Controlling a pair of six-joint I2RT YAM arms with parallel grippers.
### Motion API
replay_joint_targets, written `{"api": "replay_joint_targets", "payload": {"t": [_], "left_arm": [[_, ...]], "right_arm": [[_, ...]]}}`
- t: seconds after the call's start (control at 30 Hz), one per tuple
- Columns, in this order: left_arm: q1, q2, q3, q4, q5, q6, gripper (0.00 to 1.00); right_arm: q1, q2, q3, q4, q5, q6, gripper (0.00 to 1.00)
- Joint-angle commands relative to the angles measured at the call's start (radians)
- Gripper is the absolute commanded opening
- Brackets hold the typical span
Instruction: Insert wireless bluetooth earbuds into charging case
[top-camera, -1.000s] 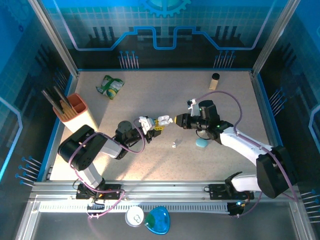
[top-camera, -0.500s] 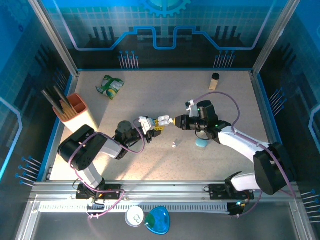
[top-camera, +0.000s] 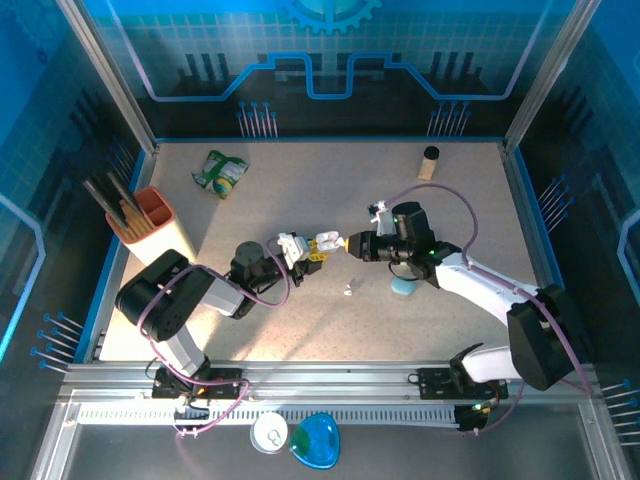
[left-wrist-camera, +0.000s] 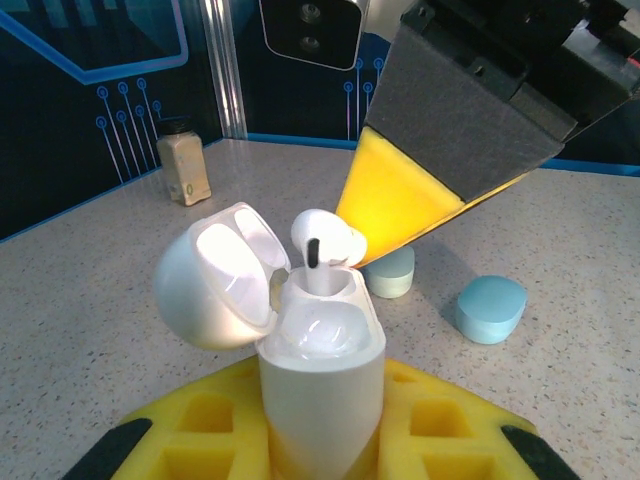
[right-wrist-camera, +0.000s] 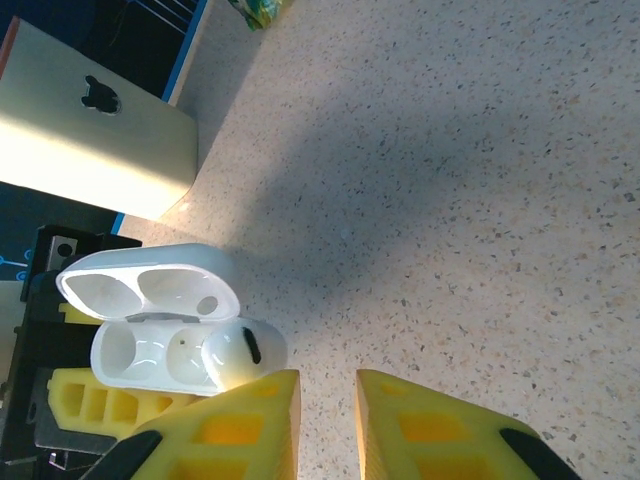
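While my left gripper (left-wrist-camera: 322, 430) clamps the open charging case (left-wrist-camera: 320, 350), I see one earbud (left-wrist-camera: 325, 238) standing partly in a slot; my right gripper (right-wrist-camera: 328, 400), narrowly parted and empty, sits just beside it

Robotics lab test cell. Speckled desk (top-camera: 330, 190) enclosed by aluminium profile posts (top-camera: 102, 65) and blue translucent panels (top-camera: 320, 70) printed with gear and circuit motifs; left arm (top-camera: 185, 295) and right arm (top-camera: 490, 285) bolted to slotted rail (top-camera: 330, 380) at near edge; purple cables (top-camera: 440, 188) looped along arms; wrist cameras fitted
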Motion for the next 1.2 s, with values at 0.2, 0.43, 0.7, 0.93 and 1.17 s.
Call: {"api": "replay_joint_targets", "payload": {"t": [0.2,0.43,0.7,0.93,1.17], "left_arm": [[0.002,0.021,0.021,0.02,0.014,-0.016,0.0],[0.002,0.023,0.023,0.016,0.018,-0.02,0.0],[0.002,0.029,0.023,0.017,0.018,-0.021,0.0],[0.002,0.023,0.022,0.02,0.019,-0.024,0.0],[0.002,0.007,0.016,0.019,0.02,-0.027,0.0]], "right_arm": [[0.03,-0.004,0.036,-0.021,-0.009,-0.019,0.24],[0.039,-0.001,0.046,-0.024,-0.011,-0.021,0.24],[0.058,0.009,0.061,-0.027,-0.016,-0.023,0.24],[0.062,0.023,0.07,-0.027,-0.011,-0.023,0.26],[0.062,0.021,0.063,-0.042,0.04,-0.02,0.27]]}}
